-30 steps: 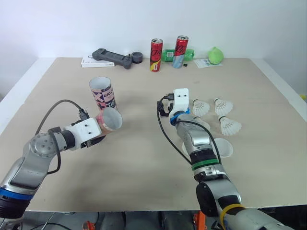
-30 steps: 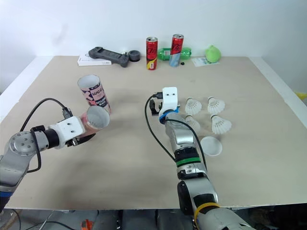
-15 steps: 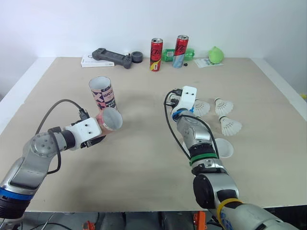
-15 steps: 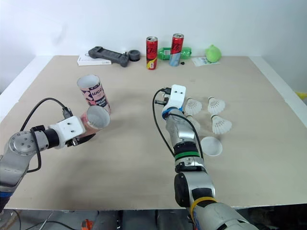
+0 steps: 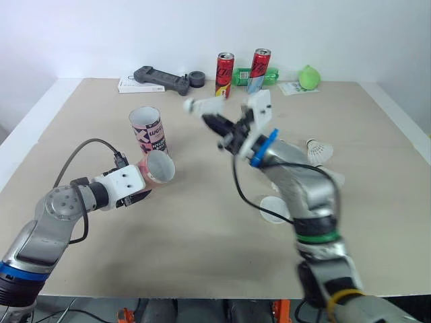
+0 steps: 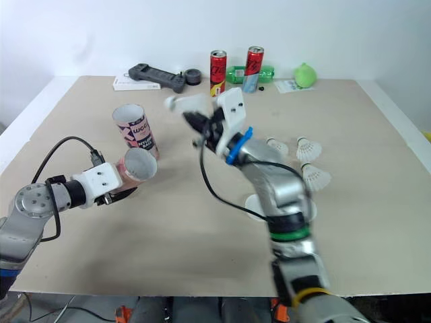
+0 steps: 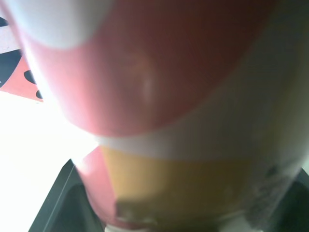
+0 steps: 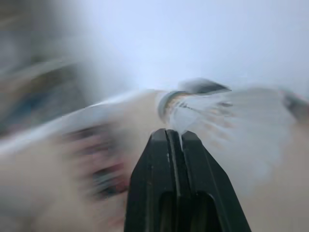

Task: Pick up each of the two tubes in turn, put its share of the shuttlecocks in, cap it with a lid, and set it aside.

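While the left jaws keep clamping the tilted tube [image 5: 156, 168], the right jaws have lifted, pinching a shuttlecock [image 5: 205, 105].

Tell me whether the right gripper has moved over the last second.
Yes. The right gripper, shut on a shuttlecock, has lifted away from the loose shuttlecocks and swung to the robot's left, toward the standing tube.

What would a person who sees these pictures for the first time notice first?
The right gripper holds a white shuttlecock in the air above the middle of the table. To its left, the left gripper holds a pink tube tilted, its open end raised, just in front of the second tube, which stands upright.
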Robot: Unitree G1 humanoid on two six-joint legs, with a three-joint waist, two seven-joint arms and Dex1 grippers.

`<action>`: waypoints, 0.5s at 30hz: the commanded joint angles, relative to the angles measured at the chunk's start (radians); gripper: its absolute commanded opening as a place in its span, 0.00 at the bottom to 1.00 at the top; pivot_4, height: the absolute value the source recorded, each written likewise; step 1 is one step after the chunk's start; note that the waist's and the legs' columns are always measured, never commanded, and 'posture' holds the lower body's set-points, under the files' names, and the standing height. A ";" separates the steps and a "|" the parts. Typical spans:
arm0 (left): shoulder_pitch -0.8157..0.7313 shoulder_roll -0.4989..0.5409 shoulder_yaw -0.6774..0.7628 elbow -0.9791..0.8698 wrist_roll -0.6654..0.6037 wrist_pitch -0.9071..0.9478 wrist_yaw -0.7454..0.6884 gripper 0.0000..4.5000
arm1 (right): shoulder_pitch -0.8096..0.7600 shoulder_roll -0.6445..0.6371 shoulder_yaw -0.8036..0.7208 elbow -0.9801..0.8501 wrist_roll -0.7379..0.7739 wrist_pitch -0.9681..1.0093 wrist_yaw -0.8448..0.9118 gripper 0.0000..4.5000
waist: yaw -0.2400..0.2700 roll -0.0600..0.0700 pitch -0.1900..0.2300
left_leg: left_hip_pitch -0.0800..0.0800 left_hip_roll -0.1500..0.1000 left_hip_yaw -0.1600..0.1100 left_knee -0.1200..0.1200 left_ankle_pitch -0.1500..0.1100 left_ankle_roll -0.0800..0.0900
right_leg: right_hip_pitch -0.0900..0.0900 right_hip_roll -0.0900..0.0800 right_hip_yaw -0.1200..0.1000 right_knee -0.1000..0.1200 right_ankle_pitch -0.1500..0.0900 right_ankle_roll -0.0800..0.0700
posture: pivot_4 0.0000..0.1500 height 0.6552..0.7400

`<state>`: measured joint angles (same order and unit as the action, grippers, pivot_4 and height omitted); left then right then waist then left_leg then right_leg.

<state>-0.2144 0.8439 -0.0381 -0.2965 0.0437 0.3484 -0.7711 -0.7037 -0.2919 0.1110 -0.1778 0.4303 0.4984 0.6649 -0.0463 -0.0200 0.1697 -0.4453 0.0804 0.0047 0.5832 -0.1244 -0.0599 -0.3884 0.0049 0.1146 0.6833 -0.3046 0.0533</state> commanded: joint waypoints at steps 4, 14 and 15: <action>0.008 -0.001 -0.037 0.044 0.025 0.024 -0.017 0.67 | 0.038 -0.138 0.097 -0.164 0.010 0.008 0.203 0.01 | -0.003 0.003 -0.001 | 0.002 0.003 -0.001 0.000 0.001 0.001 | -0.001 0.004 -0.001 0.001 0.000 -0.003 | 1.00 1.00; -0.011 -0.010 -0.051 0.045 0.027 0.030 -0.023 0.67 | -0.004 -0.041 0.285 -0.078 -0.189 -0.099 0.166 0.01 | -0.001 0.003 -0.002 | 0.003 0.003 -0.001 0.001 0.001 0.001 | -0.001 0.004 0.000 0.001 0.000 -0.005 | 1.00 1.00; -0.011 -0.010 -0.051 0.045 0.027 0.030 -0.022 0.67 | -0.004 -0.034 0.283 -0.076 -0.191 -0.100 0.167 0.01 | 0.000 0.003 -0.002 | 0.003 0.003 -0.001 0.001 0.001 0.001 | -0.001 0.004 0.000 0.001 0.000 -0.004 | 1.00 1.00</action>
<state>-0.2435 0.8396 -0.0579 -0.2818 0.0619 0.3572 -0.7747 -0.6839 -0.3333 0.3994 -0.2402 0.2488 0.4262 0.8329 -0.0463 -0.0173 0.1681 -0.4428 0.0829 0.0031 0.5846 -0.1237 -0.0588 -0.3891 0.0088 0.1144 0.6840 -0.3041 0.0493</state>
